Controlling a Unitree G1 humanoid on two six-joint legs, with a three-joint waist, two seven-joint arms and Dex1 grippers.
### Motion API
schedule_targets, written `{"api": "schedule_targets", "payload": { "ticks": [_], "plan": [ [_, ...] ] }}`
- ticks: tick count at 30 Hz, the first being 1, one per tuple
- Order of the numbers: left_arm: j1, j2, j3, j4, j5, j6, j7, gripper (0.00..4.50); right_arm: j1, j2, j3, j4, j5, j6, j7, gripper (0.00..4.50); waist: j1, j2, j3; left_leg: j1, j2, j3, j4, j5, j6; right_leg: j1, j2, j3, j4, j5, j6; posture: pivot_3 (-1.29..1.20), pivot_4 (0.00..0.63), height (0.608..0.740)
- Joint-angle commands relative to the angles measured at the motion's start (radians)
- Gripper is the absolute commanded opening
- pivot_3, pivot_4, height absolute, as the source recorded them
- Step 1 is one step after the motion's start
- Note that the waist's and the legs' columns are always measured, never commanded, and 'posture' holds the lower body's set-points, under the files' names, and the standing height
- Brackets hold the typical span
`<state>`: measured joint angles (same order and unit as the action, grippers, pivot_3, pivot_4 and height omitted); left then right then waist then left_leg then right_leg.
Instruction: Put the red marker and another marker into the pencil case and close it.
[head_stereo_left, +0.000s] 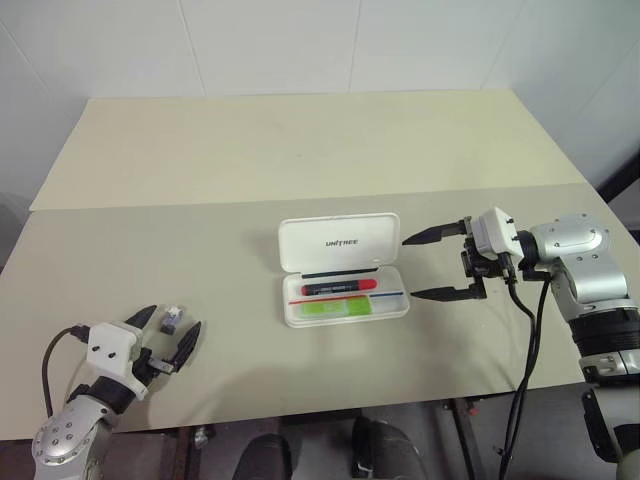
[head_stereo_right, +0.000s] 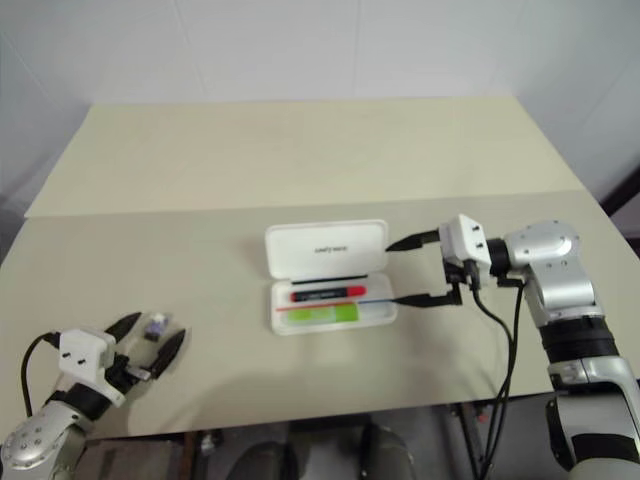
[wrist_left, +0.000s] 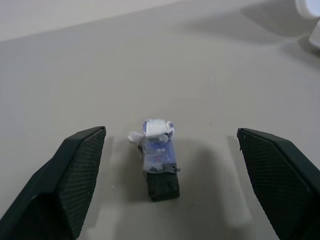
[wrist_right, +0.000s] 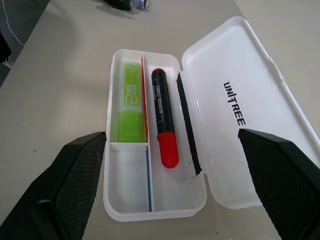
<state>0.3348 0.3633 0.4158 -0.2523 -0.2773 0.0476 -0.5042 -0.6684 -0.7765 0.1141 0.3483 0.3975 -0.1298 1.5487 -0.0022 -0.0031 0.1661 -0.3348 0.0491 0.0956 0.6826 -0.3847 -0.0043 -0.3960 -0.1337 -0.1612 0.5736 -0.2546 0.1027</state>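
Both markers loaded, red marker (wrist_right: 163, 120) and green highlighter (wrist_right: 129, 102) lying in the open pencil case (head_stereo_left: 343, 268) at table centre, right gripper (head_stereo_left: 441, 264) spread empty at its 3 o'clock, left gripper (head_stereo_left: 168, 334) spread; eraser still on the table, next needs grasping with the left gripper.

Both markers (wrist_right: 163, 120) lie inside the open pencil case (wrist_right: 240, 115).
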Motion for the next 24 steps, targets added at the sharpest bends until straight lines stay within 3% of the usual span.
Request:
{"api": "schedule_targets", "payload": {
  "ticks": [1,6,10,19,24],
  "plan": [
    [0.002,0.006,0.001,0.017,0.013,-0.035,0.012,4.5,-0.008,-0.01,-0.017,-0.037,0.018,-0.005,0.066,4.46,0.0,0.0,0.0,0.0,0.0,0.0,0.0,0.0,0.0,0.0,0.0,0.0,0.0,0.0,0.0,0.0,0.15,0.74],
    [-0.011,0.011,-0.007,0.049,0.019,-0.045,0.014,4.5,-0.007,-0.008,-0.022,-0.036,0.015,-0.008,0.064,4.46,0.001,0.0,0.0,0.0,0.0,0.0,0.0,0.0,0.0,0.0,0.0,0.0,0.0,0.0,0.0,0.0,0.15,0.74],
    [-0.049,0.027,-0.021,0.107,0.03,-0.057,0.011,3.65,0.001,-0.004,-0.03,-0.038,0.025,-0.007,0.062,4.5,0.003,0.001,-0.001,0.0,0.0,0.0,0.0,0.0,0.0,0.0,0.0,0.0,0.0,0.0,0.0,0.0,0.15,0.74],
    [-0.091,0.039,-0.053,0.168,0.037,-0.081,0.008,0.48,0.024,-0.008,-0.044,-0.046,0.045,-0.012,0.061,4.5,0.006,0.005,-0.004,0.002,0.0,-0.001,0.001,0.002,0.0,0.002,-0.002,0.0,0.002,0.0,0.0,0.0,0.15,0.74],
    [-0.126,0.04,-0.07,0.134,0.012,-0.076,0.001,0.38,0.022,-0.017,-0.036,-0.031,0.031,-0.004,0.055,4.5,0.016,0.007,-0.006,0.002,0.0,-0.001,0.001,0.002,0.0,0.002,-0.002,0.0,0.002,0.0,0.0,0.0,0.15,0.74]
  ]
}}
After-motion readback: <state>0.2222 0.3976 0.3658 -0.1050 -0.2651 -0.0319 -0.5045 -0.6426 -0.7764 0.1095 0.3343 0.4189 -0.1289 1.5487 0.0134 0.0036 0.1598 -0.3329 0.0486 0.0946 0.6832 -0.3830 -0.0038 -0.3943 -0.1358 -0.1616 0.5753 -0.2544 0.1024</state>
